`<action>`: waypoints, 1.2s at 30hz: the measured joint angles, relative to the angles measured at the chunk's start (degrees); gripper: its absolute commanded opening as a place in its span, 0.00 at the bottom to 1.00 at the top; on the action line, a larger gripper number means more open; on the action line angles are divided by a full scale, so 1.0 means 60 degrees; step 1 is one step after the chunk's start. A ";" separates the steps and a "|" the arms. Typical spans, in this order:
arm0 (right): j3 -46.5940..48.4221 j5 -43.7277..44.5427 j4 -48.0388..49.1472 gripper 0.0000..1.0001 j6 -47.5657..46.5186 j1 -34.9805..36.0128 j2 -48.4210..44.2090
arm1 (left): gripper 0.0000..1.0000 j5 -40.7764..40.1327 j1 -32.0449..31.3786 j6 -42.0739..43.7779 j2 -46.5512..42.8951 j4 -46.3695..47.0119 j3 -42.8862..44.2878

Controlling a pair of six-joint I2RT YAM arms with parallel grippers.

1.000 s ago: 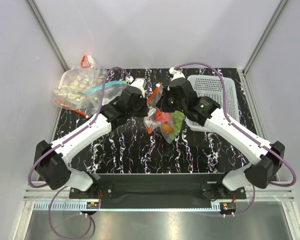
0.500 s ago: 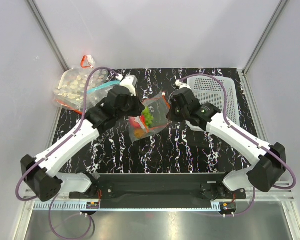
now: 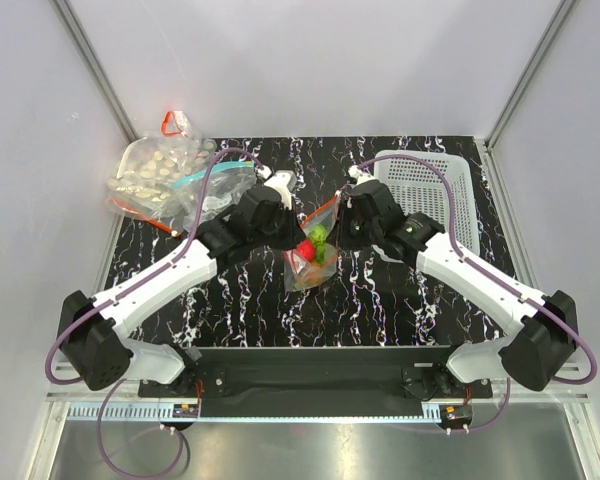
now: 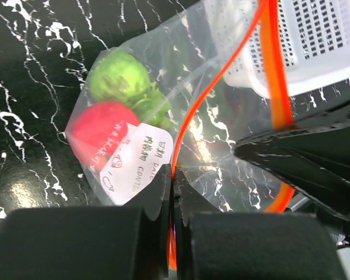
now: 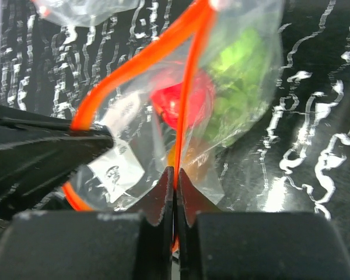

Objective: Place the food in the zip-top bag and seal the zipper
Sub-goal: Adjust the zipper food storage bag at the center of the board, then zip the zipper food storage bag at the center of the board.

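Note:
The zip-top bag (image 3: pixel 308 262) hangs over the middle of the black marble table between my two grippers. Inside it lies the food: a red round fruit (image 4: pixel 96 131), a green roundish piece (image 4: pixel 119 76), green grapes (image 5: pixel 239 64) and a brown-orange ball (image 5: pixel 189 160). My left gripper (image 4: pixel 173 178) is shut on one red-orange strip of the zipper (image 4: pixel 207 96). My right gripper (image 5: pixel 175 175) is shut on the other strip. The two strips meet at the far end and spread apart toward the jaws, so the mouth gapes there. From above, the left gripper (image 3: pixel 296 222) and right gripper (image 3: pixel 336 218) face each other closely.
A white slotted basket (image 3: pixel 425 190) stands at the back right, just behind the right arm. At the back left lie a bag of pale beige pieces (image 3: pixel 152 172) and a clear bag with a teal zipper (image 3: pixel 218 180). Grey walls close in both sides.
The bag swung left and lay flatter half a second ago, and now hangs at the middle again. Both grippers have kept their hold and drawn closer together.

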 measured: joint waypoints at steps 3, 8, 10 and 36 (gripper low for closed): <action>0.0000 -0.0390 0.0193 0.25 0.0033 0.0000 0.0004 | 0.00 0.0055 -0.0044 0.0073 -0.0015 -0.0109 0.0117; -0.0011 -0.1013 0.0845 0.31 -0.0146 0.0015 -0.0026 | 0.02 0.0375 -0.0044 0.0372 -0.0040 -0.0135 0.0466; -0.0015 -0.1071 0.1005 0.42 -0.0168 0.0015 -0.0058 | 0.10 0.0652 -0.0044 0.0444 -0.0051 -0.0058 0.0459; -0.0197 0.1082 0.1053 0.95 0.1982 0.0025 -0.0794 | 0.99 0.1450 -0.0368 0.1144 -0.1290 0.1475 -0.0947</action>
